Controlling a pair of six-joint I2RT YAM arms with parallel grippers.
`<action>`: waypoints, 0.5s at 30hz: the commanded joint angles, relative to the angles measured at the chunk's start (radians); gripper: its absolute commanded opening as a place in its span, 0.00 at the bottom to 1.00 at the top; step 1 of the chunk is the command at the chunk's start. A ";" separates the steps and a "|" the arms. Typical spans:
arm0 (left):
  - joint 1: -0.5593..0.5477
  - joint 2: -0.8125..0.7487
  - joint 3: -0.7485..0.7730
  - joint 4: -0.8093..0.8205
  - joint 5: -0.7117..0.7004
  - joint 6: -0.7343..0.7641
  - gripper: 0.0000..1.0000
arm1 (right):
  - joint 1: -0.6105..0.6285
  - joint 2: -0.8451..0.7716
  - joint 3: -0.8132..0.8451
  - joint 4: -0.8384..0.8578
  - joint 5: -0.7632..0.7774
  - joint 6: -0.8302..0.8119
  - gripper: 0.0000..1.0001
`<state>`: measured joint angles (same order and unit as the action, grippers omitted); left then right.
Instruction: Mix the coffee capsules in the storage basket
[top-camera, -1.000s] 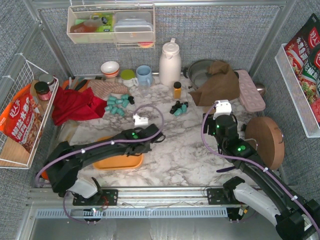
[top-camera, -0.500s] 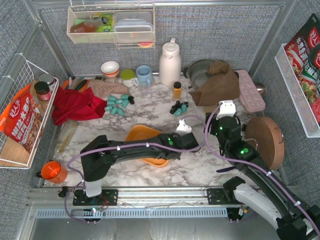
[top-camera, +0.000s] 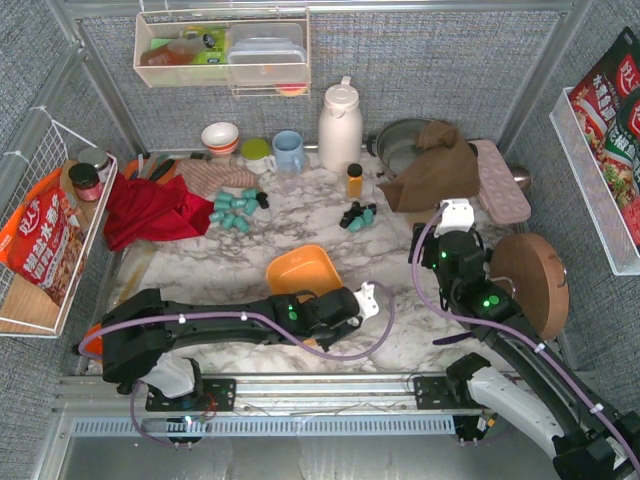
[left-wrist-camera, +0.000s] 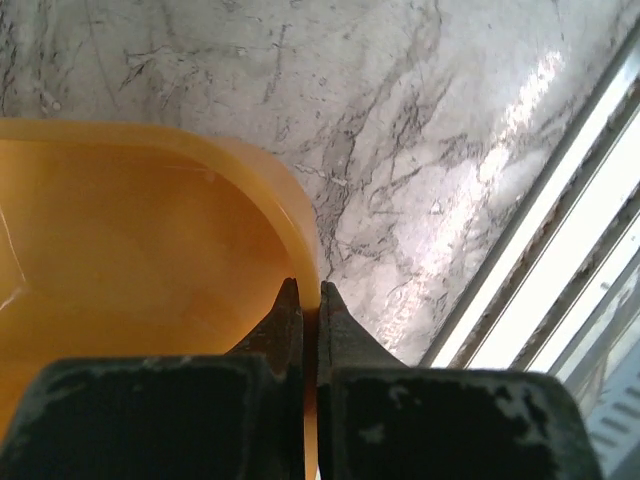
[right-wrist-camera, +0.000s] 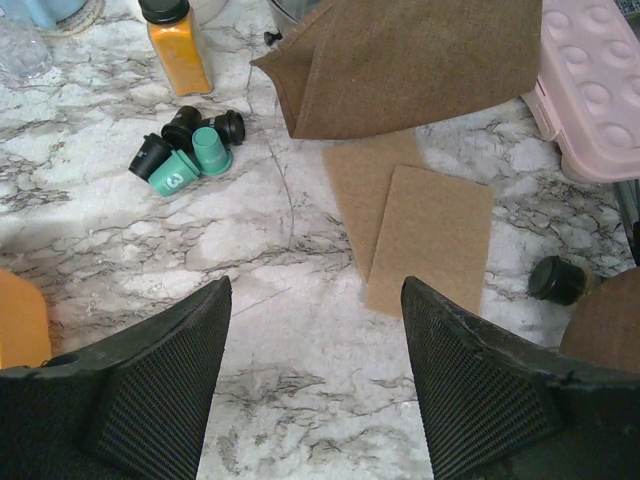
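Marble table (left-wrist-camera: 420, 140), basket (left-wrist-camera: 150, 260) in left pincer (left-wrist-camera: 310, 292)

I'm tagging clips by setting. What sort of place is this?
Probably a mock kitchen counter inside a robot test cell: marble-look table, white thermos jug, blue mug, and grey fabric walls framed in metal.

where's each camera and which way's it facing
Top external: above and behind, looking down on the table; left arm and right arm show.
Left wrist: looks along the shut left claw pinching the storage basket rim.
Right wrist: looks forward past the open right claw at coffee capsules and a brown cloth.
Shared: top and left wrist both show the storage basket.
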<state>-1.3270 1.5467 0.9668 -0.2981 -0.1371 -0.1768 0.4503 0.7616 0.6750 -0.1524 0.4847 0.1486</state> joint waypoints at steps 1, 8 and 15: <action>-0.001 -0.039 -0.054 0.092 0.088 0.206 0.02 | -0.001 0.015 0.015 -0.001 -0.019 -0.003 0.73; 0.006 -0.037 -0.070 0.058 0.011 0.250 0.40 | 0.000 0.113 0.084 -0.065 -0.103 0.025 0.79; 0.006 -0.118 -0.099 0.129 -0.066 0.254 0.57 | 0.014 0.222 0.146 -0.120 -0.212 0.084 0.80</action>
<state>-1.3216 1.4792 0.8742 -0.2352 -0.1463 0.0578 0.4545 0.9474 0.7982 -0.2405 0.3538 0.1848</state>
